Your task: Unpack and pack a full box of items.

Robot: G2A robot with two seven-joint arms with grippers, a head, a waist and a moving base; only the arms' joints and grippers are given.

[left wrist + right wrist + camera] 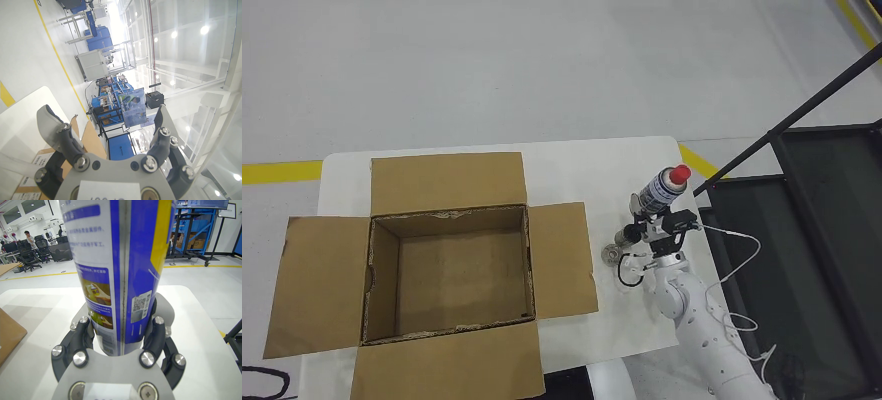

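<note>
Closest in, the spray can (121,266) sat clamped near its base between the closed fingers of the right gripper (122,321), its seam and printed label facing the wrist. From above, the can (662,187) with its red cap was held by the right gripper (667,222) over the far right part of the white table (582,165), just beyond the box's right flap and outside the box (447,212). Whether its base touched the tabletop could not be told. The cardboard box lay with all four flaps spread wide, and its floor looked bare — so the unpacking seemed finished or nearly so, with this can either the last item out or the first to go back in. At least one other unpacked item, a dark-topped cylinder, could be made out on the table just left of the right gripper, so most of the packing half appeared to be left. The left gripper (104,113) pointed up and out toward the room with its fingers apart and nothing between them, a box flap (92,136) beneath it. A dark metal frame (822,230) stood just beside the table's right edge — close to the right arm's elbow, and probably the one thing to mind on a swing toward the box.
</note>
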